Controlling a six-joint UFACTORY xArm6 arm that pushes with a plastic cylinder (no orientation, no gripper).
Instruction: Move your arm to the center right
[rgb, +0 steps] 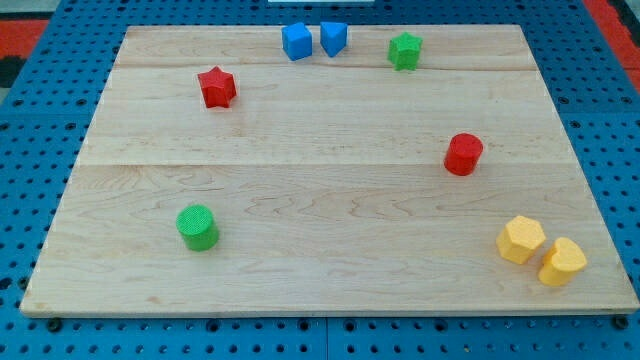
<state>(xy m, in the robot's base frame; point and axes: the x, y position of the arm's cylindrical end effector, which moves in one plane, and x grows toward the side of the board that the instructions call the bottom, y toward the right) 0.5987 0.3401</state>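
Note:
My tip and the rod do not show anywhere in the camera view. On the wooden board (330, 200) lie a red star block (216, 87) at the upper left, two blue blocks (296, 42) (333, 38) side by side at the top middle, and a green star block (405, 50) at the top right. A red cylinder (463, 154) sits at the centre right. A green cylinder (197, 226) sits at the lower left. Two yellow blocks (521, 239) (562, 261) touch each other at the lower right corner.
The board rests on a blue perforated surface (30, 150) that surrounds it on all sides. A red patch (20, 25) shows at the view's top left corner.

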